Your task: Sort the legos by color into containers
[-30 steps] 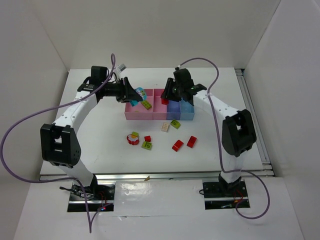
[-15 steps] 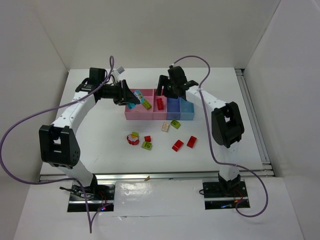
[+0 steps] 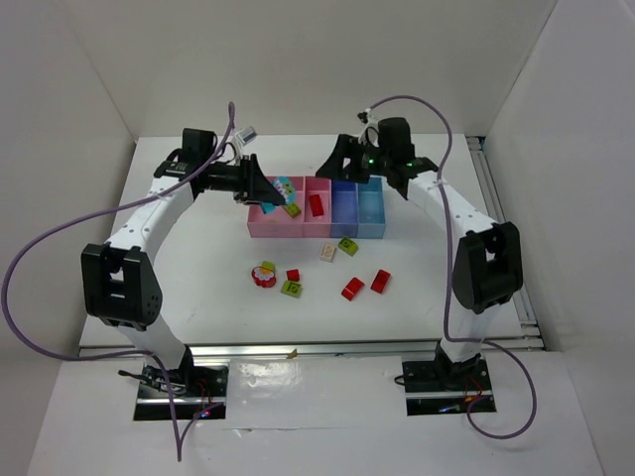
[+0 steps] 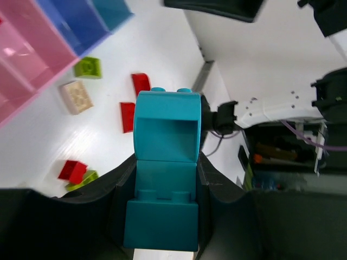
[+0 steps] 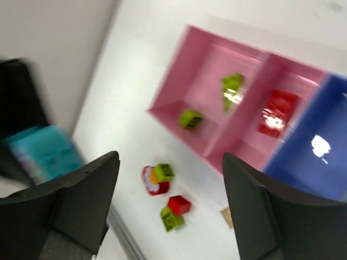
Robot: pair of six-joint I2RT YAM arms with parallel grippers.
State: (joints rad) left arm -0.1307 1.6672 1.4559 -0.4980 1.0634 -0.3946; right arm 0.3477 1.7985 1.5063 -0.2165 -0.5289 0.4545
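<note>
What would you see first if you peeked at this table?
The bright cyan brick pinched in the left hand, held up over the wide pink bin. Next, the row of pink and blue bins at mid-table, with a red brick lying in the narrow pink one. Loose red and green bricks dot the white table nearer the arms.

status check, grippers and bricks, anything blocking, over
Left gripper shut on cyan brick, near wide pink bin. Right gripper open, empty, over bin row; red brick in narrow pink bin. Right arm may crowd path to cyan bin.
</note>
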